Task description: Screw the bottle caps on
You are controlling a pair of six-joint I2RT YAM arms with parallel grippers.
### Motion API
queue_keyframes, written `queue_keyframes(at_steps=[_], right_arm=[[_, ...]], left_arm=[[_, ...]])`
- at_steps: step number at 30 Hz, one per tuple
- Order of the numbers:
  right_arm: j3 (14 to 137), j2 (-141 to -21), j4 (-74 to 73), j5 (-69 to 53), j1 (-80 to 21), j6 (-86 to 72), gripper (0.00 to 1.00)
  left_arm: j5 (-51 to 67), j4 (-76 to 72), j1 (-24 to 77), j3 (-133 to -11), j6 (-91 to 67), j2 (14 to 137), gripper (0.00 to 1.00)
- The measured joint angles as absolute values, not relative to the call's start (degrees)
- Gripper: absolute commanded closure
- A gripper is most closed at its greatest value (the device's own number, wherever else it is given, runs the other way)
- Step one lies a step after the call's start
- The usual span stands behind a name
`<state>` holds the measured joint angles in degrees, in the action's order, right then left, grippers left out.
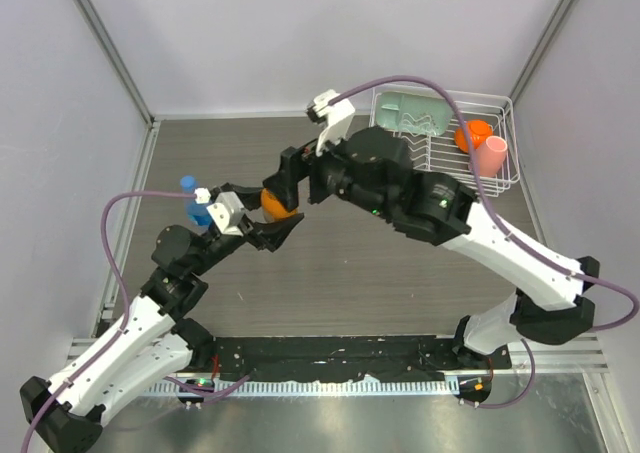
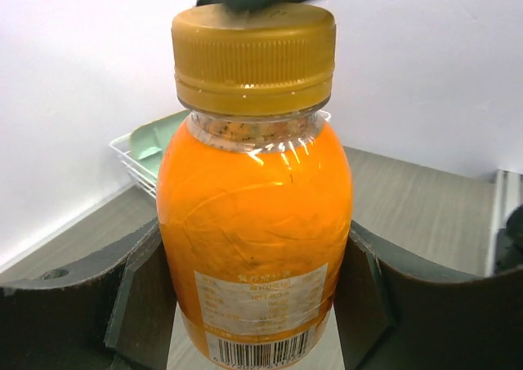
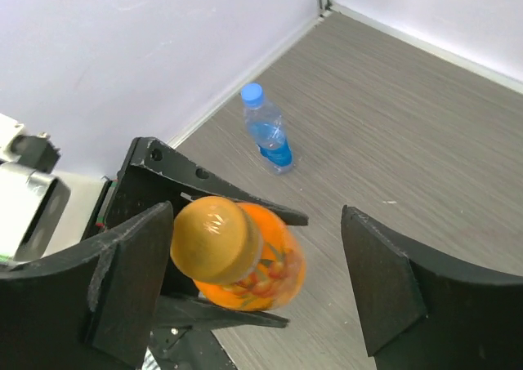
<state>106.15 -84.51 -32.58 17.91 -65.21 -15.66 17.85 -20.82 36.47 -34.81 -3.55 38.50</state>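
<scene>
The squat bottle of orange liquid stands upright between the dark fingers of my left gripper, which is shut on its body. The amber cap sits on its neck. My right gripper hovers over that cap, open. One finger is close beside the cap and the other stands well apart. The taller clear bottle with a blue label stands on the table to the left, with the blue cap on top. From above, the same bottle shows behind the left wrist.
A white wire rack at the back right holds a mint-green item, an orange cup and a pink cup. White walls close in the table on the left, back and right. A cable loops over each arm.
</scene>
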Motion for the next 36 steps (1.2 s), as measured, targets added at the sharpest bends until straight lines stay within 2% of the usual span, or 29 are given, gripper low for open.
queue_keyframes(at_steps=[2, 8, 12, 16, 25, 36], right_arm=[[106.43, -82.70, -33.58, 11.66, -62.63, -14.37, 0.13], [104.95, -75.68, -35.35, -18.92, -51.11, -7.46, 0.14], [102.06, -73.30, -34.57, -36.45, -51.20, -3.53, 0.18], [98.61, -73.67, -30.87, -47.37, -51.27, -2.87, 0.21], [93.51, -76.29, -19.33, -58.26, -51.27, -7.79, 0.36], [90.83, -76.44, -11.18, -60.73, -51.27, -11.99, 0.33]], left_arm=[[20.01, -20.86, 36.45, -34.81, -5.50, 38.50, 1.00], [34.17, -20.82, 36.29, -35.57, -13.43, 38.96, 1.00], [47.03, -21.04, 36.29, -36.77, -18.22, 39.81, 1.00], [55.09, -21.21, 36.29, -37.58, -20.95, 40.29, 1.00], [59.55, -21.26, 36.29, -37.80, -23.14, 40.38, 1.00], [56.80, -22.70, 36.29, -37.85, -24.69, 40.62, 1.00]])
